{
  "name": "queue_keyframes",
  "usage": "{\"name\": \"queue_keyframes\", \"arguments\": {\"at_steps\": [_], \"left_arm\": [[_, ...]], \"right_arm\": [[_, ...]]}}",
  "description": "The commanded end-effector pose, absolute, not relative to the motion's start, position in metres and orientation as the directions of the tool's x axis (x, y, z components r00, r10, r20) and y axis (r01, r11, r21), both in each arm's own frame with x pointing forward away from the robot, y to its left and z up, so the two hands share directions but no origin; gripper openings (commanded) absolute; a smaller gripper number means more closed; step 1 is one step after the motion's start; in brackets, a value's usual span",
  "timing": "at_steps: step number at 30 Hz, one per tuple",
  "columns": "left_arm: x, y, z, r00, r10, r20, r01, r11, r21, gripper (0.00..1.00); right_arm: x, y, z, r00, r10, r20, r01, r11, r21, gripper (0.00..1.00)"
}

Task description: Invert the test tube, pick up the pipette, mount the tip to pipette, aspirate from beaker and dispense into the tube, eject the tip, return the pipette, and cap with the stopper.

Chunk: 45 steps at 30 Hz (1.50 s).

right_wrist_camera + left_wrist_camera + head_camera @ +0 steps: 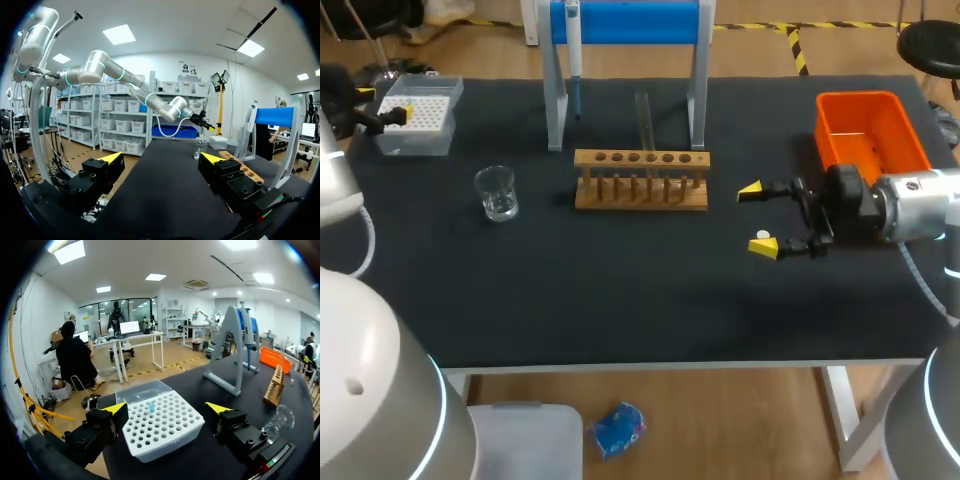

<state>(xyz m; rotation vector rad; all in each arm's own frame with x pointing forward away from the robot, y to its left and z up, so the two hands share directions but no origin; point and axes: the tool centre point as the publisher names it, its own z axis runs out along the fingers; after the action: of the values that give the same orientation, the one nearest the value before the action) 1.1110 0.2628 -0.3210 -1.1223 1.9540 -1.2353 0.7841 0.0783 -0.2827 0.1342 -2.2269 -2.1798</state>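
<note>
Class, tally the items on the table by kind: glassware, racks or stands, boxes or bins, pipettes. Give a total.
Glassware: 2 (beaker, test tube)
Racks or stands: 2 (wooden rack, pipette stand)
Boxes or bins: 2 (tip box, orange bin)
Pipettes: 1 (pipette)
Total: 7

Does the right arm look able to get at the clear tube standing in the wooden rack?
Probably yes: the right end effector is open and points toward the wooden rack, with only bare table between, and the test tube sticks up above it.
</note>
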Motion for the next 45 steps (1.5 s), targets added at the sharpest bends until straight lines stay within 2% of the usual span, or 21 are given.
{"name": "queue_keyframes", "arguments": {"at_steps": [1, 3, 5, 11, 13, 16, 22, 24, 40, 45], "left_arm": [[1.126, 0.263, -0.329, -0.5, -0.866, -0.014, -0.383, 0.235, -0.894, 0.94], [1.131, 0.263, -0.333, -0.498, -0.867, -0.011, -0.393, 0.237, -0.888, 0.91], [1.135, 0.262, -0.336, -0.497, -0.867, -0.011, -0.398, 0.239, -0.886, 0.82], [1.147, 0.261, -0.344, -0.497, -0.868, -0.011, -0.414, 0.248, -0.876, 0.81], [1.15, 0.26, -0.346, -0.498, -0.867, -0.015, -0.418, 0.256, -0.872, 0.76], [1.153, 0.259, -0.349, -0.499, -0.866, -0.016, -0.423, 0.26, -0.868, 0.73], [1.163, 0.26, -0.352, -0.497, -0.868, -0.016, -0.429, 0.261, -0.865, 0.59], [1.166, 0.259, -0.354, -0.497, -0.868, -0.015, -0.431, 0.261, -0.864, 0.49], [1.173, 0.26, -0.36, -0.488, -0.873, -0.006, -0.447, 0.256, -0.857, 0.4], [1.173, 0.261, -0.361, -0.486, -0.874, -0.006, -0.45, 0.256, -0.856, 0.32]], "right_arm": [[0.784, 0.078, -0.283, -0.996, -0.078, -0.045, -0.046, 0.019, 0.999, 1.0], [0.784, 0.078, -0.283, -0.996, -0.078, -0.045, -0.046, 0.019, 0.999, 1.0], [0.784, 0.078, -0.283, -0.996, -0.078, -0.045, -0.046, 0.019, 0.999, 1.0], [0.784, 0.078, -0.283, -0.996, -0.078, -0.045, -0.046, 0.019, 0.999, 1.0], [0.784, 0.078, -0.283, -0.996, -0.078, -0.045, -0.046, 0.019, 0.999, 1.0], [0.784, 0.078, -0.283, -0.996, -0.078, -0.045, -0.046, 0.019, 0.999, 1.0], [0.784, 0.078, -0.283, -0.996, -0.078, -0.045, -0.046, 0.019, 0.999, 1.0], [0.784, 0.078, -0.283, -0.996, -0.078, -0.045, -0.046, 0.019, 0.999, 1.0], [0.784, 0.078, -0.283, -0.996, -0.078, -0.045, -0.046, 0.019, 0.999, 1.0], [0.784, 0.078, -0.283, -0.996, -0.078, -0.045, -0.046, 0.019, 0.999, 1.0]]}}
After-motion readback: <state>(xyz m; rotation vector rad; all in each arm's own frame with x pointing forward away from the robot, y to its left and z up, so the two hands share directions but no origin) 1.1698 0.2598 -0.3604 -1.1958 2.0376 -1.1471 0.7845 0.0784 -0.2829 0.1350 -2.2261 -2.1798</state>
